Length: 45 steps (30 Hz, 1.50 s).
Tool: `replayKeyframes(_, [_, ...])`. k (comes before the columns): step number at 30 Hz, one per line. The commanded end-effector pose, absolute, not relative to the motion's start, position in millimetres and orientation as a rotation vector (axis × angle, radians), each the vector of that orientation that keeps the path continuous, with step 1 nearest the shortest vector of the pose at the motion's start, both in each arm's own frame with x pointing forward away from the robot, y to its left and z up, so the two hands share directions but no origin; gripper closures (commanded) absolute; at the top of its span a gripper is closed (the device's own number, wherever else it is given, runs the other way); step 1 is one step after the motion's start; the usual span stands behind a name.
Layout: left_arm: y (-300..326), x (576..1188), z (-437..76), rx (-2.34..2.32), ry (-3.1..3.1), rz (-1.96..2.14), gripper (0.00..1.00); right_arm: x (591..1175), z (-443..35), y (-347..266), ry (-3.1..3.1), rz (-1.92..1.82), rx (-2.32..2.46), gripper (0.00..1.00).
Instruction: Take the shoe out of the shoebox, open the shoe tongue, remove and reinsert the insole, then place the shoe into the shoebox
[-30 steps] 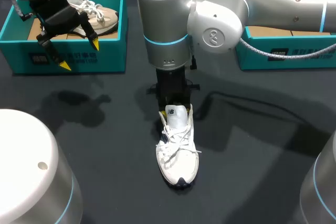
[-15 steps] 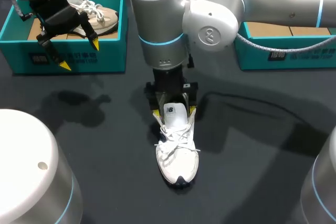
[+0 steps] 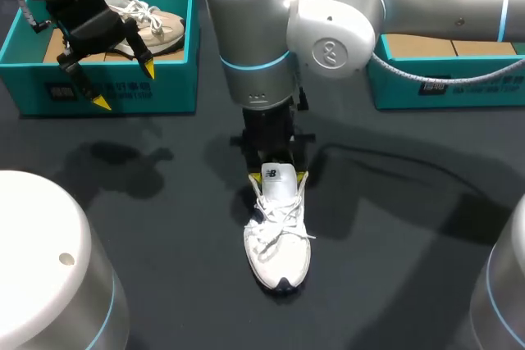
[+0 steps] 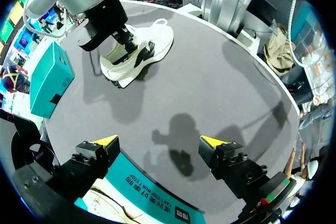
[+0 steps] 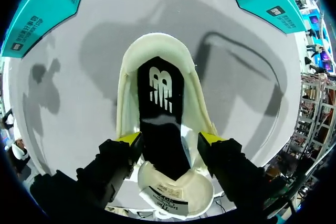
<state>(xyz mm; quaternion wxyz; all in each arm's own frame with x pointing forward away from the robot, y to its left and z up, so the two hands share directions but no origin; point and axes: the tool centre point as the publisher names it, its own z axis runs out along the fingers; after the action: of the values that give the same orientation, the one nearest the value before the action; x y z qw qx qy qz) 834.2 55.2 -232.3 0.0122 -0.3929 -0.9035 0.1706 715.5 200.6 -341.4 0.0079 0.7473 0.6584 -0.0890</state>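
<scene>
We are holding our right gripper (image 5: 170, 139) down in the white lace-up shoe (image 3: 279, 245) on the dark table (image 3: 394, 268), fingers spread across its opening, the black insole (image 5: 160, 109) between them, ungripped. Our left gripper (image 3: 124, 85) is hovering open above the teal shoebox (image 3: 168, 88).

White shoe (image 3: 278, 243) upright mid-table, black insole (image 5: 160, 119) inside

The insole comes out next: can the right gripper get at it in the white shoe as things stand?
Probably yes. The right gripper sits over the opening of the white shoe, the tongue is lifted clear, and the black insole lies bare below it.
</scene>
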Motion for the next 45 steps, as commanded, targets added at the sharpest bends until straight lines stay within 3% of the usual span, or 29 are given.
replayKeyframes(1, [56,834,-233,-1.226,-2.818,0.528,0.00,714,-342,203,2.028,-0.289,2.353,0.20])
replayKeyframes(3, [56,834,-233,-1.226,-2.818,0.528,0.00,713,-341,202,2.013,-0.293,2.362,0.09])
replayKeyframes(6, [56,834,-233,-1.226,-2.818,0.528,0.00,711,-338,202,1.989,-0.293,2.377,0.00])
replayKeyframes(45, [56,834,-233,-1.226,-2.818,0.528,0.00,693,-332,202,2.069,-0.176,2.345,0.00])
